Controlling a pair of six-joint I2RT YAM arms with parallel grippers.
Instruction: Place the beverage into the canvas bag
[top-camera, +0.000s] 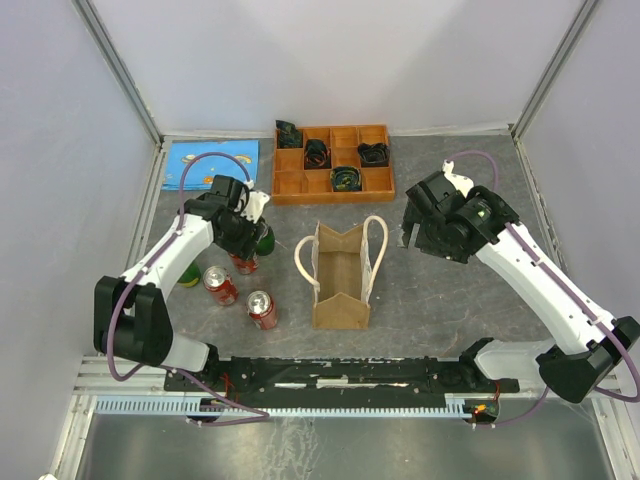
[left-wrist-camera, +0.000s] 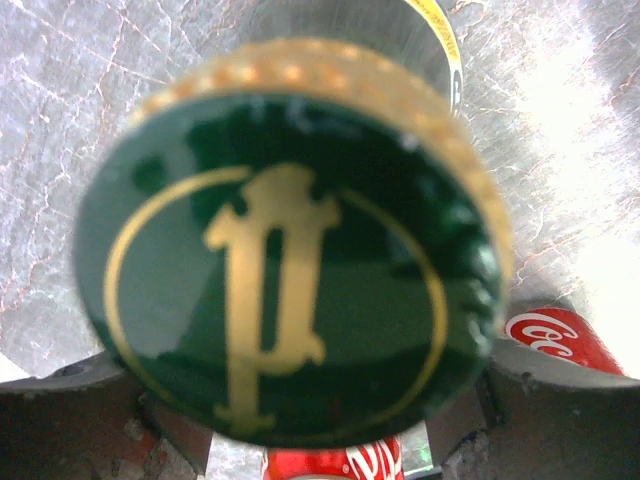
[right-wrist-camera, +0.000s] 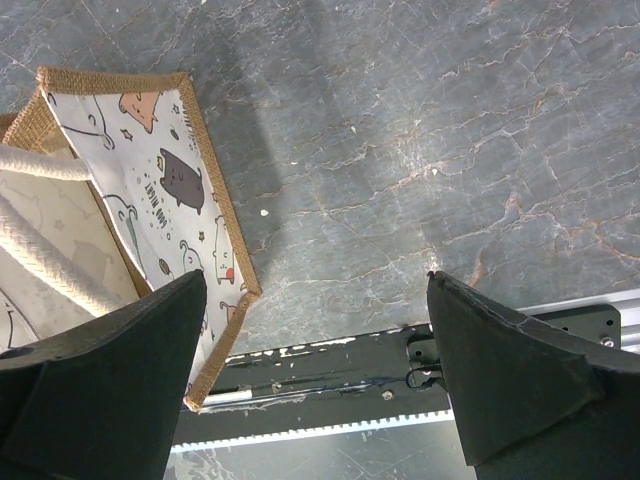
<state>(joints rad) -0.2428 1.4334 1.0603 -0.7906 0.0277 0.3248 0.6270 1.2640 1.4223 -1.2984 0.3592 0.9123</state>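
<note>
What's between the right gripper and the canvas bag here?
Nothing: only bare grey table separates the right gripper from the canvas bag, clearest in the top view; the right wrist view agrees.

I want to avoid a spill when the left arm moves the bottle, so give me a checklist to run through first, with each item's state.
1. Left gripper firmly holding the green bottle: cannot tell. Its fingers flank the cap, but the cap hides any contact.
2. Canvas bag upright with its mouth open: ok.
3. Rope handles hanging outside the mouth: ok.
4. Room around the bottle: not ok. The red Coca-Cola cans stand close beside it and could be knocked.
5. Right gripper out of the way: ok. It is open, over bare table on the bag's far side.
</note>
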